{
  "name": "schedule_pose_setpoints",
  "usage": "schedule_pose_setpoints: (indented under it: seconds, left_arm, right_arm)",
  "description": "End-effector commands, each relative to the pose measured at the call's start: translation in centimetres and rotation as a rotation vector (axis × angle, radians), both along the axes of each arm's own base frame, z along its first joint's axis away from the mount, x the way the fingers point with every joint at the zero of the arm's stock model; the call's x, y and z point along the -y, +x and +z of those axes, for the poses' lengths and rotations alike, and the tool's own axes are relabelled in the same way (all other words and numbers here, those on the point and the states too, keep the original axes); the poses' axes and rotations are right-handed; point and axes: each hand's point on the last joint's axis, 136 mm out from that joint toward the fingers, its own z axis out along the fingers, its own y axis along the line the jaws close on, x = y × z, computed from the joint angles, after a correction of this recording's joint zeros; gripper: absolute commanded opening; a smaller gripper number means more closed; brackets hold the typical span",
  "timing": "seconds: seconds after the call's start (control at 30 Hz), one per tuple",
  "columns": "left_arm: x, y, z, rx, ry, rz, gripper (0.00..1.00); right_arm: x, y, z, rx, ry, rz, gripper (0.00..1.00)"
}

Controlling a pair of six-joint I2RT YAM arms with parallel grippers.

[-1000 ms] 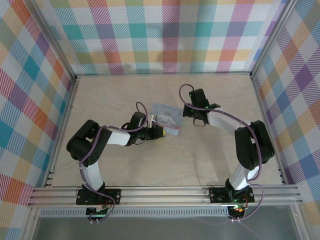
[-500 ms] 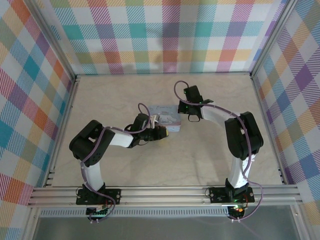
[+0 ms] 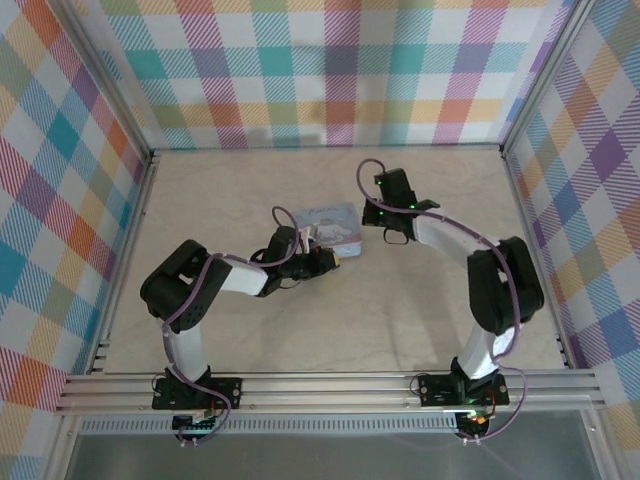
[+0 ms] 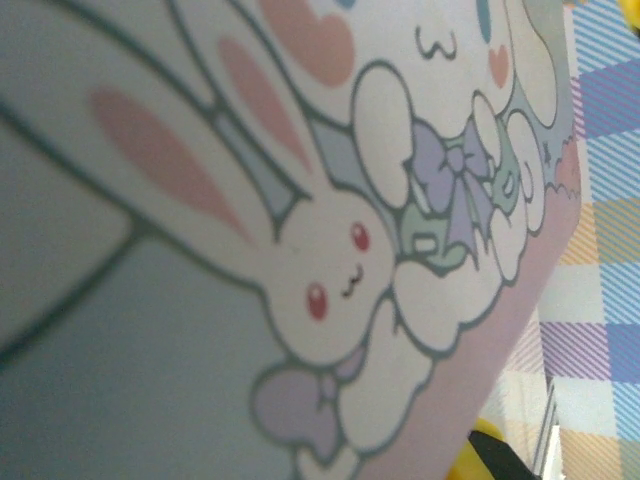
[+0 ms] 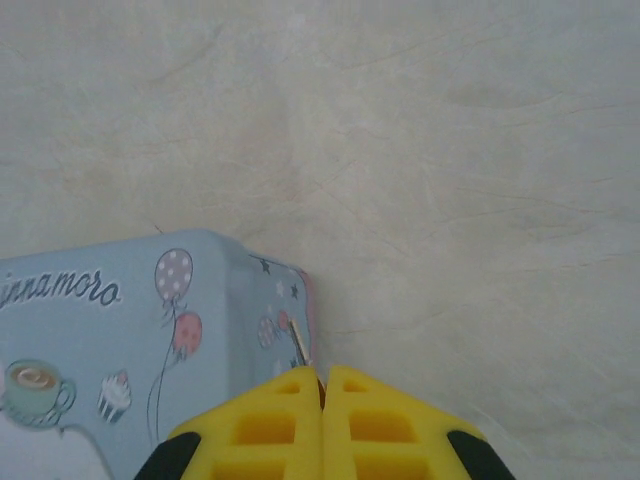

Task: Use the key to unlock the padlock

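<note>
The pale blue tin with a white cartoon character stands tilted up at mid-table. My left gripper is at its near right corner and is shut on the tin's edge. In the left wrist view the tin's lid is very close, and one yellow fingertip peeks out past its pink rim. My right gripper is shut on the key, a thin metal sliver whose tip rests against the tin's side. From above, the right gripper is at the tin's right end. The padlock is hidden.
Bare marble-patterned tabletop lies to the right of the tin and in front of it. Checked walls and aluminium posts close in the back and both sides. Purple cables loop over both arms.
The tin has tipped up from lying flatter and shifted slightly toward the back. The right gripper moved slightly left at the tin's right end, then eased a little to the right.
</note>
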Motion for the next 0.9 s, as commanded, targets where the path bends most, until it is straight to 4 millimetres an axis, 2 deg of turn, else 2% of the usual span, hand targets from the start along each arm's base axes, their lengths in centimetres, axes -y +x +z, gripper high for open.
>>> schedule_pose_setpoints:
  seconds: [0.0,0.37,0.47,0.73,0.87]
  left_arm:
    - [1.0,-0.5,-0.3,-0.098,-0.049,0.000,0.11]
    - [1.5,0.0,-0.1,-0.100,-0.049,-0.005,0.11]
    - [1.4,0.0,0.0,-0.098,-0.050,-0.004,0.10]
    - [1.6,0.5,0.9,-0.088,-0.067,-0.002,0.11]
    - [1.7,0.9,1.9,-0.083,-0.086,0.001,0.11]
  right_arm:
    - [0.8,-1.3,2.9,0.050,0.029,0.019,0.00]
    - [-0.7,-7.8,11.3,0.226,0.318,0.218,0.00]
    - [-0.8,-9.4,12.9,0.255,0.372,0.269,0.00]
    - [-0.3,-12.4,15.5,0.301,0.510,0.308,0.00]
    - [0.2,-13.2,15.3,0.289,0.582,0.281,0.00]
